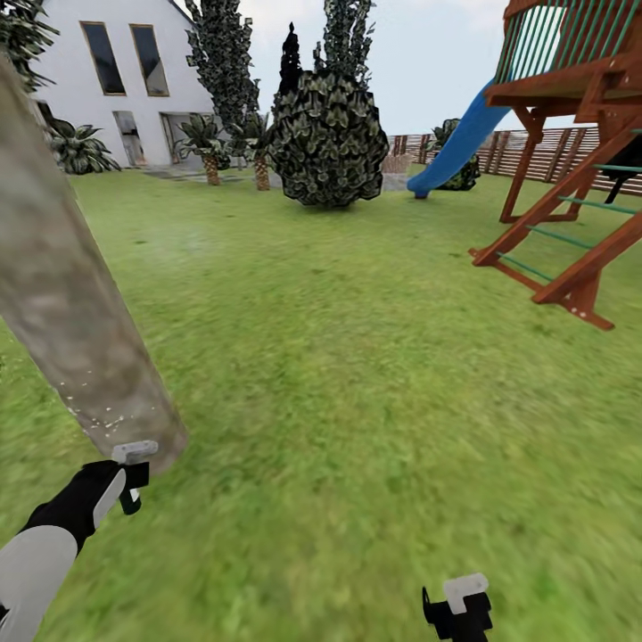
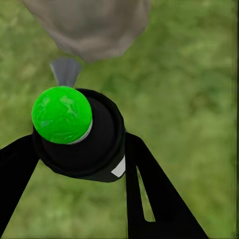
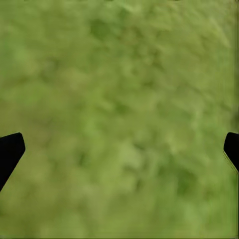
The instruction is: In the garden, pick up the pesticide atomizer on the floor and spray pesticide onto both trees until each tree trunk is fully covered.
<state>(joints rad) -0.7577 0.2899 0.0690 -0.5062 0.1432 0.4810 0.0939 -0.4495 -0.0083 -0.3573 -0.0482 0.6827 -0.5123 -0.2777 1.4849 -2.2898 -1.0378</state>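
Note:
One tree trunk (image 1: 62,303), thick with mottled grey-beige bark, crosses the left of the head view. Whitish pesticide specks (image 1: 100,415) dot its lower part. My left gripper (image 1: 132,477) hovers just in front of the trunk's base. In the left wrist view this gripper (image 2: 79,149) is shut on the pesticide atomizer (image 2: 62,114), a black body with a green ball top. The atomizer's grey nozzle (image 2: 64,71) points at the trunk (image 2: 89,25) close ahead. My right gripper (image 1: 456,613) hangs low over the grass and is open (image 3: 119,149), holding nothing.
A round dark bush (image 1: 328,138) stands mid-lawn. A wooden play frame (image 1: 571,178) with a blue slide (image 1: 455,147) is at the right. The white house (image 1: 116,80), short palms (image 1: 209,147) and the slatted fence (image 1: 544,152) lie far back.

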